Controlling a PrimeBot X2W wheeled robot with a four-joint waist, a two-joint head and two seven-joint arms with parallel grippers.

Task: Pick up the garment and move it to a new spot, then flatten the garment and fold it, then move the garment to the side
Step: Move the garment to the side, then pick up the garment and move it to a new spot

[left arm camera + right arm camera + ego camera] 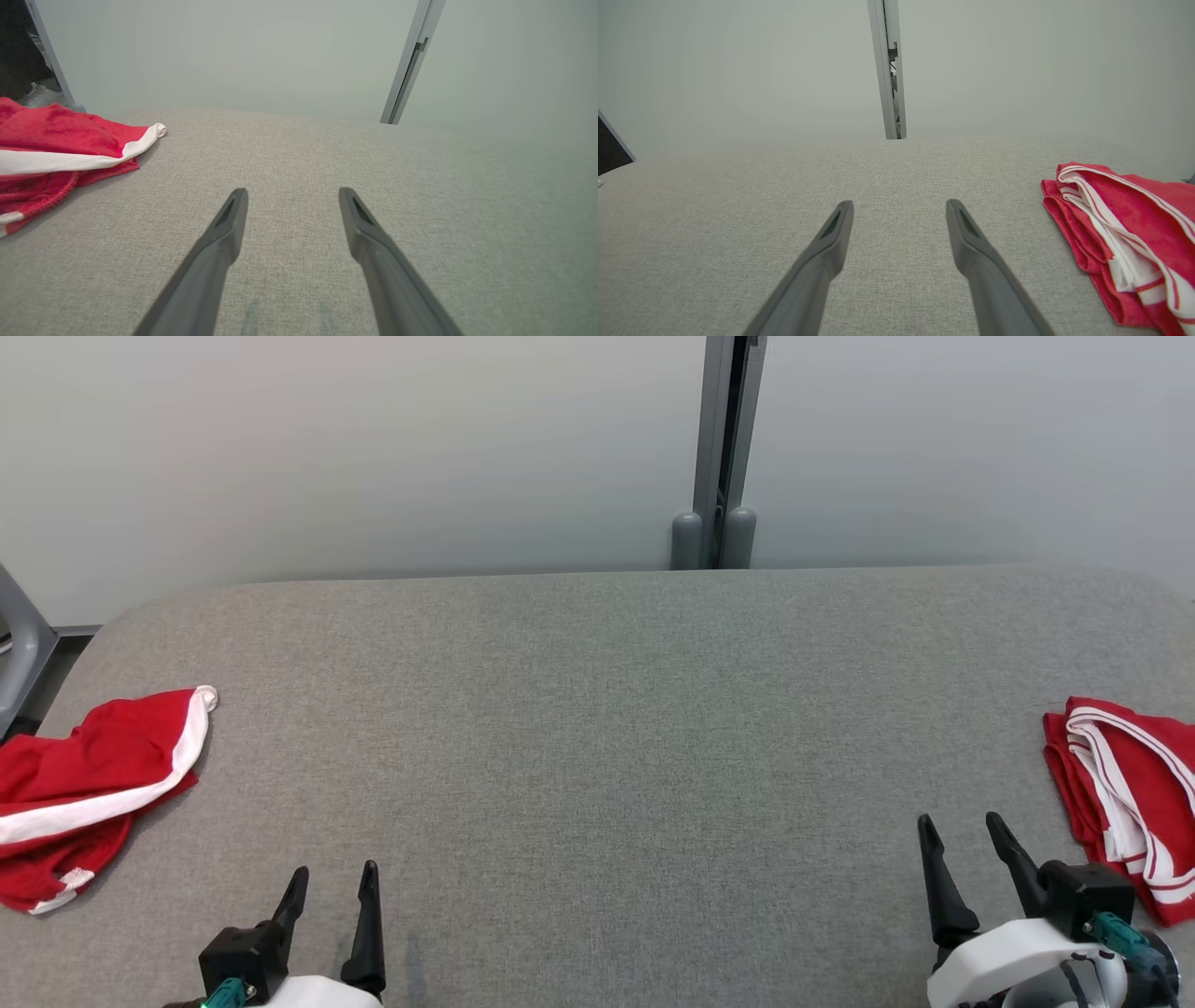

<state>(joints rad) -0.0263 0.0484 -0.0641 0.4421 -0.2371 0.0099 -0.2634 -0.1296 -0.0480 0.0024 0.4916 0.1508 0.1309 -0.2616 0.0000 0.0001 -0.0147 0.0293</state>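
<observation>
Red crumpled white-trimmed fabric garment [93, 775] lies leftward of my left gripper [336, 868], nearer than my right gripper [959, 819]. Both gape empty.

Grey woven fabric is covering the wide bench [597, 728], its far corners rounding off. Behind it pale, matte wall panels [355, 448] are standing, with a grey metal post [724, 439] running down the joint between them and ending in two rounded feet at the bench's far edge. Soft, even light is falling throughout, and a grey frame piece [19, 649] is showing at far left.
</observation>
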